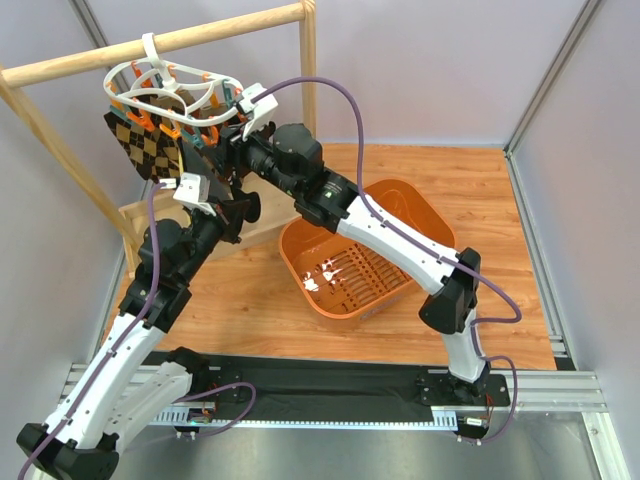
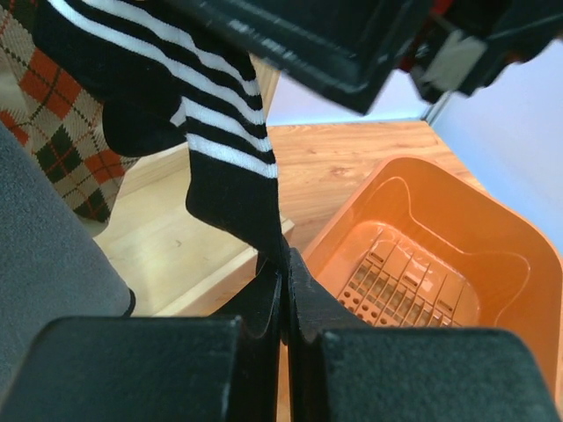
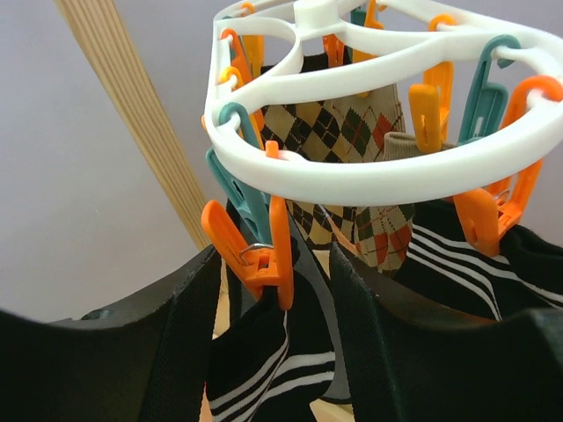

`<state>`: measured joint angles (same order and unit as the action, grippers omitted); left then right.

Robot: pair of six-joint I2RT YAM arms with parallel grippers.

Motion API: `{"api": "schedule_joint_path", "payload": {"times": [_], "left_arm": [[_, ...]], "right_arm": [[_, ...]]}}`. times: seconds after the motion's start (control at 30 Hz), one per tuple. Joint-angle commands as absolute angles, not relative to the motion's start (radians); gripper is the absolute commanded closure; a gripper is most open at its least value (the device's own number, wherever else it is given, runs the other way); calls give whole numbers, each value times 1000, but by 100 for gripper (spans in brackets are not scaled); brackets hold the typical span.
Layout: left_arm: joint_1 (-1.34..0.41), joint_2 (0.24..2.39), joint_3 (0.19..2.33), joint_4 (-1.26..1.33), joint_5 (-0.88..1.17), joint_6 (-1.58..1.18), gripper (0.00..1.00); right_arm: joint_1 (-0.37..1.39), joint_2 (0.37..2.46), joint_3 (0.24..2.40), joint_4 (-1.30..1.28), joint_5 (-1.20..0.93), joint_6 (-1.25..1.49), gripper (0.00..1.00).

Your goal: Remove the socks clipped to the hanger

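- a black striped sock (image 2: 224, 176) is being held up by an orange clip (image 3: 251, 255) on the white hanger (image 3: 378, 180), its long axis running straight down from the clip.
- the sock's lower tip is being pinched by the left gripper (image 2: 283, 272), whose fingers are clenched on the fabric from the side.
- the clip is being straddled by the right gripper (image 3: 281, 299), which is released, with one finger on either side and no contact that can be made out.
- the right arm is judged nearer the clip and the left nearer the sock's free end, so the coming move is being decided along this vertical line: clip above, sock tip below.
- argyle socks (image 3: 339, 132) are being carried on other clips farther round the ring.
- the hanger is being borne by its hook on a wooden rail (image 1: 200, 35).
- an orange basket (image 2: 493, 229) is lying on the wooden worktop (image 1: 470, 190), below and to the right of the hanger.
- the space is being enclosed by plain pale walls.
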<state>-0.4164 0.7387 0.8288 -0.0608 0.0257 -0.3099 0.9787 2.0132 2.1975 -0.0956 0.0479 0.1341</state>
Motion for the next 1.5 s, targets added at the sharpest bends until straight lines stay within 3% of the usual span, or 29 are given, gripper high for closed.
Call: {"api": "schedule_joint_path", "payload": {"times": [0.0,0.57,0.73,0.77,0.93,1.17,1.47], "left_arm": [[-411,726,825,-5,51,-324,100],[-411,738,824,32,81,-339,100],[-410,732,822,34,80,-339,100],[-410,732,821,34,80,-339,100],[-410,736,822,34,78,-342,100],[-402,752,821,31,80,-354,100],[-391,762,819,35,90,-370,100]], "right_arm": [[980,2026,2237,-57,60,137,46],[979,2049,2249,57,54,147,51],[979,2057,2263,55,58,150,61],[980,2057,2261,55,63,150,67],[980,2052,2258,55,61,150,73],[980,2043,2256,60,60,153,100],[980,2034,2257,54,69,153,100]]}}
